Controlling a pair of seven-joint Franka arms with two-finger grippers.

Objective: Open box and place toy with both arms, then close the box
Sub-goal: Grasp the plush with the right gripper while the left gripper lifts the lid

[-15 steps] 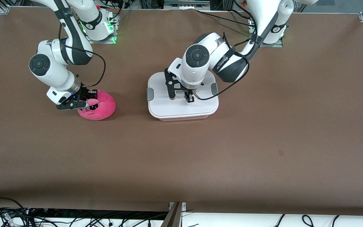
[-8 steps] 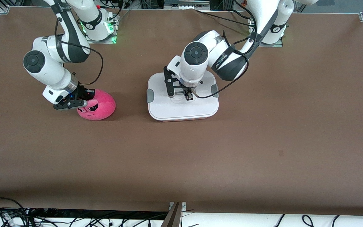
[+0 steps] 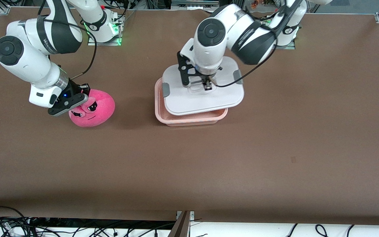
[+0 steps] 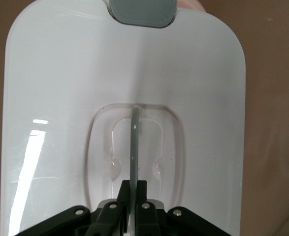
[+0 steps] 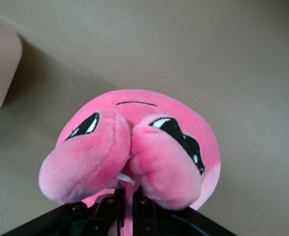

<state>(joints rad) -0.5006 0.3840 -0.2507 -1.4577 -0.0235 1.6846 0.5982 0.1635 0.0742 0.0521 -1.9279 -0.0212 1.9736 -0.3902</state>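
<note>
The pinkish tub [image 3: 189,118] of the box stands open mid-table. My left gripper [image 3: 206,85] is shut on the clear centre handle [image 4: 134,142] of the white lid [image 3: 206,95] and holds the lid lifted over the tub, shifted toward the left arm's end. A grey side clip [image 4: 142,12] shows on the lid. My right gripper [image 3: 79,98] is shut on the pink plush toy [image 3: 92,108], pinching its fabric between the bulging eyes [image 5: 129,147], and holds it well above the table near the right arm's end.
The brown table [image 3: 209,164] spreads wide nearer the front camera. Cables lie along its front edge [image 3: 44,227]. The arm bases [image 3: 104,29] stand at the table's back edge.
My left gripper has raised the lid off the tub and carried it slightly toward the left arm's end. My right gripper has lifted the toy, which now hangs face-out from it.
</note>
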